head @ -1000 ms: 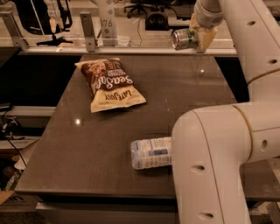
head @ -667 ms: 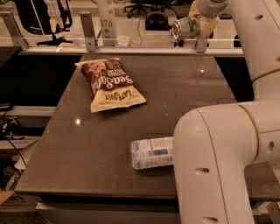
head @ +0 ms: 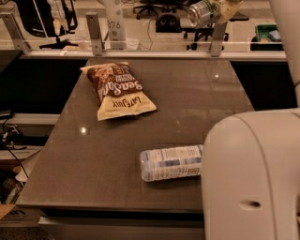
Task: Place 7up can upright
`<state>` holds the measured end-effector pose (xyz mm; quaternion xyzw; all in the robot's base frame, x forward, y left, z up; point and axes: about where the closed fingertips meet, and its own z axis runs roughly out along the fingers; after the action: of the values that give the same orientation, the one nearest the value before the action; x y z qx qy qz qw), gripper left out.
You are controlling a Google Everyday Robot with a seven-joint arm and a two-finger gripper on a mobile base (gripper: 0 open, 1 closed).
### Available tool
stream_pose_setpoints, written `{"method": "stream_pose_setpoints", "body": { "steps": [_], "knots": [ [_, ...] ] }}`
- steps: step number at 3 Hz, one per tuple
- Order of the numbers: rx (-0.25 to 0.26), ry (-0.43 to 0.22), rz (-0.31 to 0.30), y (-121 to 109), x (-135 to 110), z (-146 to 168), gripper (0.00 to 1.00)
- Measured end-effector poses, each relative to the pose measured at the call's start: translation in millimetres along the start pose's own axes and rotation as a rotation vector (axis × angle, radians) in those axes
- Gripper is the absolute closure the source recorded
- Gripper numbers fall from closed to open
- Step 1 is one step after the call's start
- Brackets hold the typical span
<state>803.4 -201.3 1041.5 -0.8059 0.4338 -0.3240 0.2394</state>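
Note:
The 7up can [head: 202, 12], silver-topped with green and white sides, is held on its side high above the far right part of the table, its top facing left. My gripper [head: 220, 10] is at the top edge of the view, shut on the can from its right side. My arm runs down the right edge, and its large pale body fills the bottom right corner.
A dark table [head: 84, 154] fills the middle. A chip bag [head: 117, 89] lies at the far left. A clear water bottle [head: 171, 162] lies on its side near the front, partly behind my arm. A rail with metal posts [head: 93, 33] runs along the far edge.
My gripper has lifted the can upward, from just above the table's far edge to the top of the view. The chip bag and bottle have not moved.

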Motion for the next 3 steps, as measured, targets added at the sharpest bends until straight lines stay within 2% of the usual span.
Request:
{"method": "stream_pose_setpoints", "body": {
  "steps": [1,2,3],
  "knots": [
    [0.132,0.070,0.003,-27.5,12.6,-49.6,1.00],
    [0.299,0.196,0.049,-36.0,40.2,-140.8,1.00],
    [0.465,0.289,0.060,-33.8,40.1,-250.6,1.00]
  ]
}}
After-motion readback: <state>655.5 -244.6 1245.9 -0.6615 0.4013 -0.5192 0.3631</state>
